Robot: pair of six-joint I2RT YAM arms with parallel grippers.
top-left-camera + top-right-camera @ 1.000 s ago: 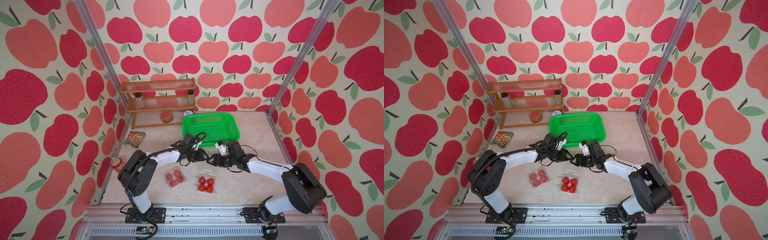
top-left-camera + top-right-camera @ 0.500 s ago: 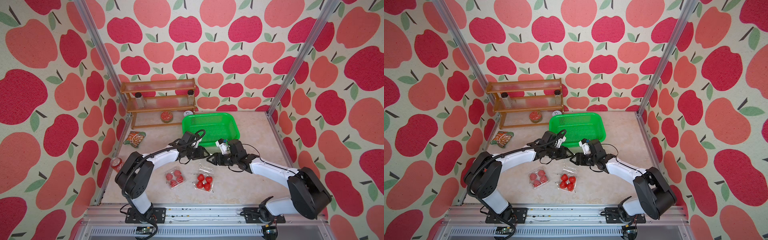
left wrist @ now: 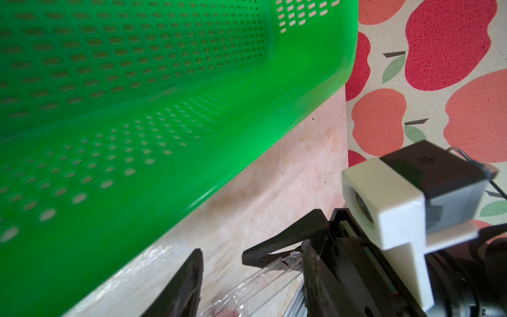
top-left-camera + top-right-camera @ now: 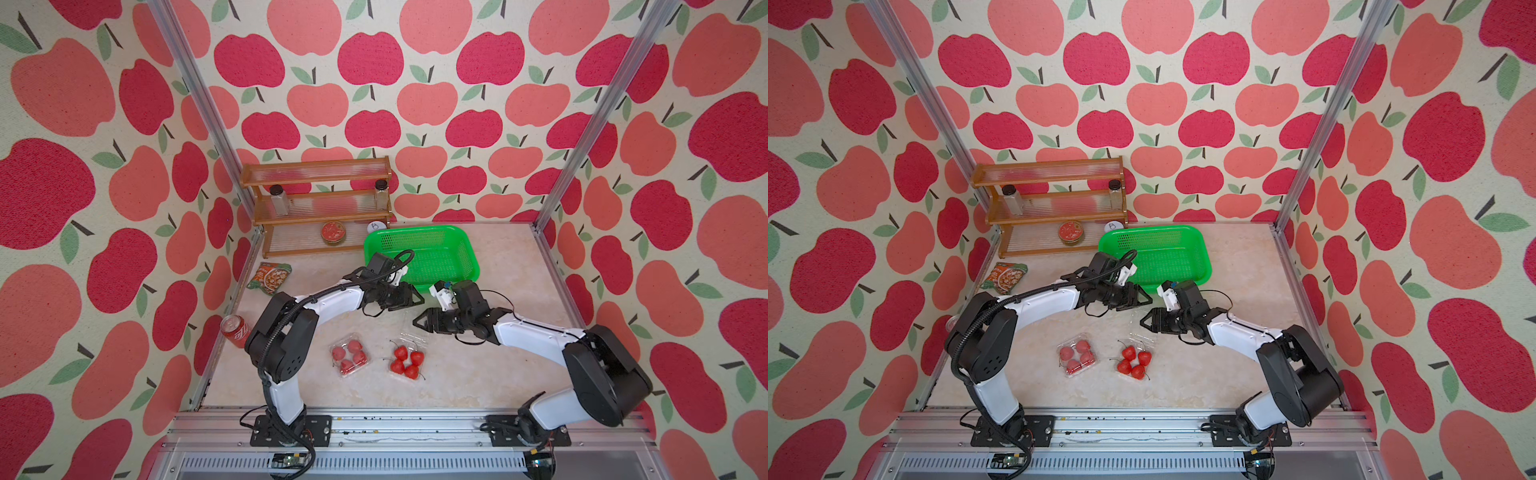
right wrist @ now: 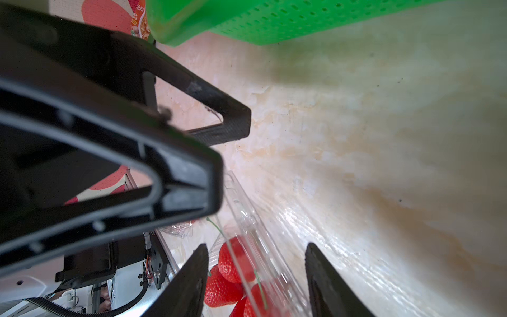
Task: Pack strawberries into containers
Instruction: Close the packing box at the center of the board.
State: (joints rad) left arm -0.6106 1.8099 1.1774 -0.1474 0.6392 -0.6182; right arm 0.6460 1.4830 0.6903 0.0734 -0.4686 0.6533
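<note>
Two clear containers sit at the table's front in both top views. The left one is closed over its strawberries. The right one holds several strawberries, and its lid stands up. My left gripper is open just above and behind that lid, whose edge shows between its fingers. My right gripper faces it, open, with the lid between its fingers and a gap on each side. Neither gripper holds a berry.
A green basket stands right behind both grippers. At the back left is a wooden rack with jars and a red tin. A snack pouch and a red soda can lie along the left wall.
My left gripper's jaws have spread wider and it has shifted slightly toward the basket. The right gripper has hardly moved. The right container has shifted a little.
</note>
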